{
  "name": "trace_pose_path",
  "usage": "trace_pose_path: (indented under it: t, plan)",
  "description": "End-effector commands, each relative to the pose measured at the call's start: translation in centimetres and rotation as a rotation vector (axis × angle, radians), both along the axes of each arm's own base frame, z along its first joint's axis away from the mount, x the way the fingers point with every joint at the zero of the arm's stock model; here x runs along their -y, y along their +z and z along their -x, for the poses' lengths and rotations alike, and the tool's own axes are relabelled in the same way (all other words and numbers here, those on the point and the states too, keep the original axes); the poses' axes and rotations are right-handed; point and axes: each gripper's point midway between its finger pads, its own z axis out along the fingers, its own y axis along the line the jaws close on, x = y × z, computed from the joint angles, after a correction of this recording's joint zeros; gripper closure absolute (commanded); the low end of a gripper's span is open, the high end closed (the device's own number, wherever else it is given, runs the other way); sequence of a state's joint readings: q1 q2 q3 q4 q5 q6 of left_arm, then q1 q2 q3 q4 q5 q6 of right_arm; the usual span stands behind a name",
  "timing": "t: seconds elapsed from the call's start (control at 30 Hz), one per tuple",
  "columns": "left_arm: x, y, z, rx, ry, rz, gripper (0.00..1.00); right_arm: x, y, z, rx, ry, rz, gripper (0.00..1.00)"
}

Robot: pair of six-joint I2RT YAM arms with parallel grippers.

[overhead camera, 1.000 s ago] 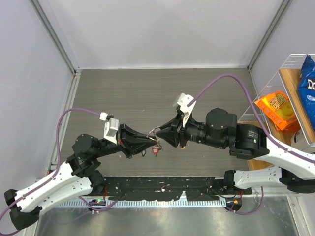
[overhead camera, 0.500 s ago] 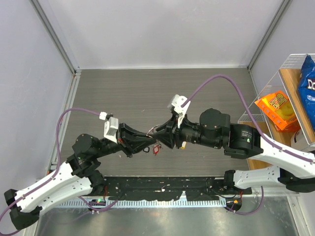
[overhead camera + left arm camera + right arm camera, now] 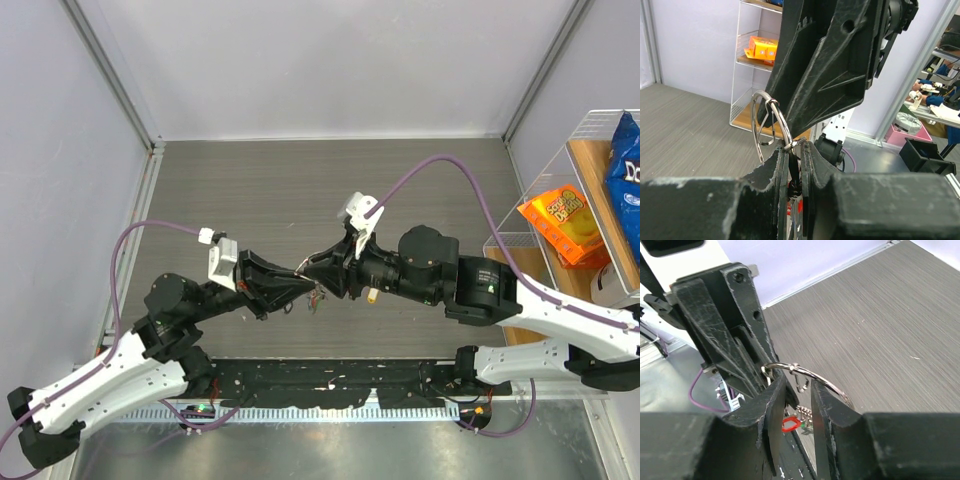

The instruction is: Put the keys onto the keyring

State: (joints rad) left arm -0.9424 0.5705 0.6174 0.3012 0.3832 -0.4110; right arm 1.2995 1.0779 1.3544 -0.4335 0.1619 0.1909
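The wire shelf point(image 3: 600, 125) is standing just off the right edge of the tabletop point(image 3: 300, 190). It is holding an orange box point(image 3: 563, 222) on one level and a blue bag point(image 3: 625, 160) behind it, toward the far right corner. The left wrist view is showing the same shelf point(image 3: 740, 75) with the orange box point(image 3: 762, 47) on an upper level.

The two arms are meeting tip to tip above the tabletop, closer to the near edge than the far edge and roughly midway between the left and right edges.

The left gripper point(image 3: 300, 291) is holding its fingers point(image 3: 774, 167) almost together, with only a narrow slot between them. The lower edge of the keyring point(image 3: 771, 125) is sitting in that slot, pinched at the fingertips, and the ring is rising above them.

The right gripper point(image 3: 320, 276) is keeping its fingers point(image 3: 826, 405) slightly apart. The keyring point(image 3: 810, 375) is lying across the gap at the fingertips. Whether these fingers are pressing on the ring cannot be determined.

The keys point(image 3: 315, 298) are hanging below the ring, between the two grippers. A red key head point(image 3: 788, 424) is showing beneath the right fingers, with a green piece beside it.
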Motion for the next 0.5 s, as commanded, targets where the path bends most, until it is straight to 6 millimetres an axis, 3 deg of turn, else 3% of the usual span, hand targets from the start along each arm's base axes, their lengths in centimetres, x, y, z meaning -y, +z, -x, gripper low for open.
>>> trace_pose_path:
  t: [0.0, 0.47]
  plan:
    - [-1.0, 2.72, 0.53, 0.061, 0.009, 0.084, 1.0, 0.47, 2.11, -0.85, 0.03, -0.059, -0.09, 0.67]
    - [-0.95, 2.7, 0.57, 0.062, 0.005, 0.088, 1.0, -0.06, 2.51, -0.87, 0.033, -0.054, -0.143, 0.68]
